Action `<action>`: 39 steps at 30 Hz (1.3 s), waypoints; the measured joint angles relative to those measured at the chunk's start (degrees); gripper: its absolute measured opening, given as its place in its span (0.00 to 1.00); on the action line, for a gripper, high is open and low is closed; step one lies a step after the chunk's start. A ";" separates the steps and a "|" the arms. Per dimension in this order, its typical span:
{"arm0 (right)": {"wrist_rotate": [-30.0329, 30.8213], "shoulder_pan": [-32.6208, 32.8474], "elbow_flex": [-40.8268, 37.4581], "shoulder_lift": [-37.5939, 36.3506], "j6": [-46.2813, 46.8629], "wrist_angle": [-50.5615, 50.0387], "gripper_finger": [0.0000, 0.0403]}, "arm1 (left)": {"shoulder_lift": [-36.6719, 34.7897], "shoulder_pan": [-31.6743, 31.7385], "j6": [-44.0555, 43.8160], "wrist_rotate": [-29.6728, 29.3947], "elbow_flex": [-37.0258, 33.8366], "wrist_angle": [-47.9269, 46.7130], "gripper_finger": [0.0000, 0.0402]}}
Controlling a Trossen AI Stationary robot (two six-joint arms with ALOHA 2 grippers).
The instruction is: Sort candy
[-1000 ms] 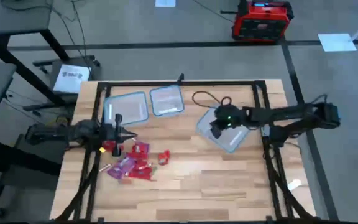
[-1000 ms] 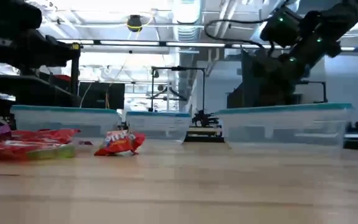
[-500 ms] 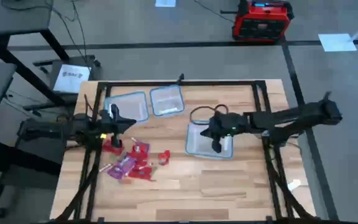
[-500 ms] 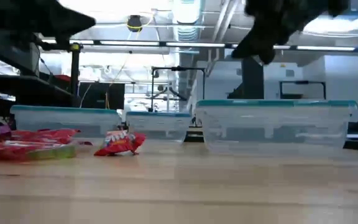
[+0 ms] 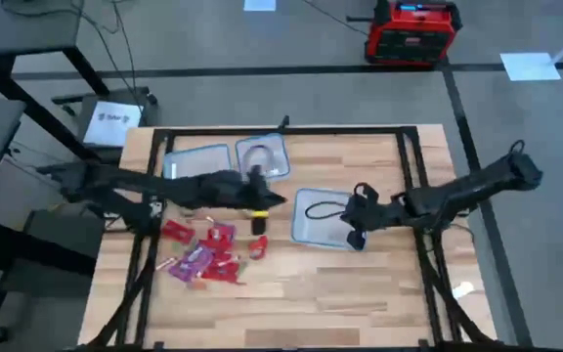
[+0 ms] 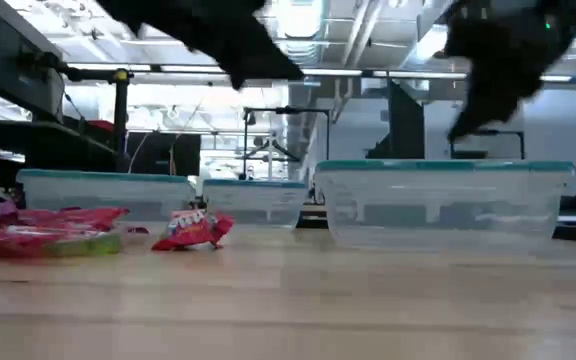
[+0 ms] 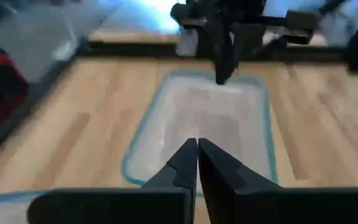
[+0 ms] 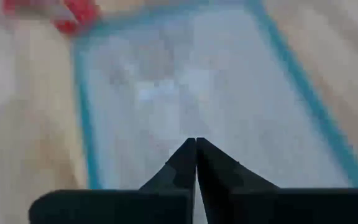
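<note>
The left end effector [image 5: 280, 200] and the right end effector [image 5: 353, 240] were both closed together, empty, near a clear tub [image 5: 306, 231]; the candy [image 5: 203, 252] lay on the bench [image 5: 360, 293].

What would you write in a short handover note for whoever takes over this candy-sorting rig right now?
Left gripper: shut, empty, reaching across toward the near tub.
Right gripper: shut, empty, at that tub's near edge.
Candy: loose pile on the table's left side, one piece lying apart.
Two more tubs stand at the far edge.
Done: no candy seen in any tub.
Left: all the sorting.
</note>
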 joint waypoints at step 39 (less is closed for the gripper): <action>8.42 -1.01 -25.95 -6.59 13.55 37.89 0.00 | 22.30 4.78 -2.90 13.39 0.95 20.85 0.00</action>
